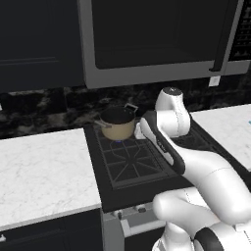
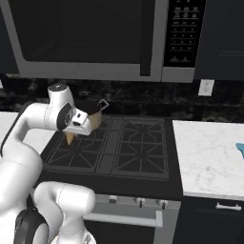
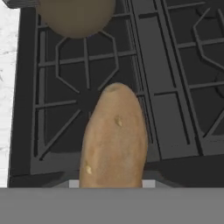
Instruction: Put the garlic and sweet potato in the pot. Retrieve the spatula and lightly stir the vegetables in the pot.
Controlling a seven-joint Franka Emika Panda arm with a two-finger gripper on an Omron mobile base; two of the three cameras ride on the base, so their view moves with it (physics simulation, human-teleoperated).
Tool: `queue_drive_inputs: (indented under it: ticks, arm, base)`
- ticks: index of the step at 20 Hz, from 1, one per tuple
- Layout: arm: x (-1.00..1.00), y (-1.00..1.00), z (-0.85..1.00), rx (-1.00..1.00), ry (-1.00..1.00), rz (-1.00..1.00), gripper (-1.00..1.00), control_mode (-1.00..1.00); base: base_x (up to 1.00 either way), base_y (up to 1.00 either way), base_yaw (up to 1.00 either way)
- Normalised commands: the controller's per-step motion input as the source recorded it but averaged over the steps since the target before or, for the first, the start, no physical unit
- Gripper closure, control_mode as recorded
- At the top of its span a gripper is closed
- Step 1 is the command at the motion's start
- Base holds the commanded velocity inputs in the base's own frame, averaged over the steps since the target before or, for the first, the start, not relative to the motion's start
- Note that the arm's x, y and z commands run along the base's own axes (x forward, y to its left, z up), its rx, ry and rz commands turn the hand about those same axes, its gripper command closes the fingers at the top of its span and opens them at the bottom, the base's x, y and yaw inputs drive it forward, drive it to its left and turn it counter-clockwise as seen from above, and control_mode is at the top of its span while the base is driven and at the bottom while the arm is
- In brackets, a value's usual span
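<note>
We hold the sweet potato (image 3: pixel 114 138) lengthwise in our gripper (image 3: pixel 111 183), its fingers clamped on it (tips hidden beneath it), above the stove (image 3: pixel 175 87) grates. The pot (image 1: pixel 117 123) sits on the rear-left burner just ahead, but the tuber hangs low, its tip below the pot's rim.

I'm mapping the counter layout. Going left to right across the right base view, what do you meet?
Robot arm → pot → stove grates → white marble counter → spatula at the right edge.
</note>
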Motion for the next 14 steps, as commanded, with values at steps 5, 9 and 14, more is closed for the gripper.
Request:
queue_drive_inputs:
  ticks: [5,9,14]
  arm:
    - [0.94,0.22,0.32,0.06,-0.09,0.03,1.00,-1.00]
    - [1.00,0.01,0.05,0.01,0.00,0.00,1.00,-1.00]
    - [0.73,0.13,0.04,0.00,0.00,0.00,1.00,-1.00]
  base:
    - [0.00,0.00,0.00]
    - [0.00,0.00,0.00]
    - [0.00,0.00,0.00]
